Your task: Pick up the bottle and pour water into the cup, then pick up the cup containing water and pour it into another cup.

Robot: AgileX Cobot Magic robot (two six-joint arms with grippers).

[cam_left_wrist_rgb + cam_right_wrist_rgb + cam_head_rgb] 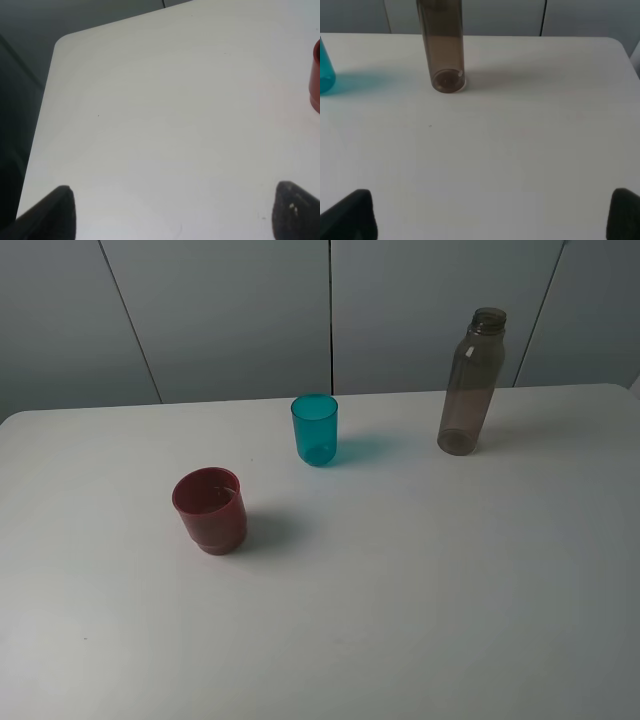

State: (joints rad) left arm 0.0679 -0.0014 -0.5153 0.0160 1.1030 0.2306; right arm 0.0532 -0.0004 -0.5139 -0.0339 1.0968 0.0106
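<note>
bottle (471, 380) upright near table's (420, 600) far right edge, uncapped | teal cup (315, 429) upright by far edge, mid-table, well apart | red cup (210, 510) nearer, left of centre | my right gripper (490, 212) spread wide, empty, facing bottle | left gripper (172, 210) wide, empty, beside red cup

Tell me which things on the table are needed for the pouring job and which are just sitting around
Part of the job:
- bottle, upright, no cap
- teal cup, upright, gets the water first
- red cup, upright, gets the second pour
- right gripper, open, facing the bottle
- left gripper, open, red cup at the edge of its view

Just lying about:
- nothing; only the white table under them
</note>
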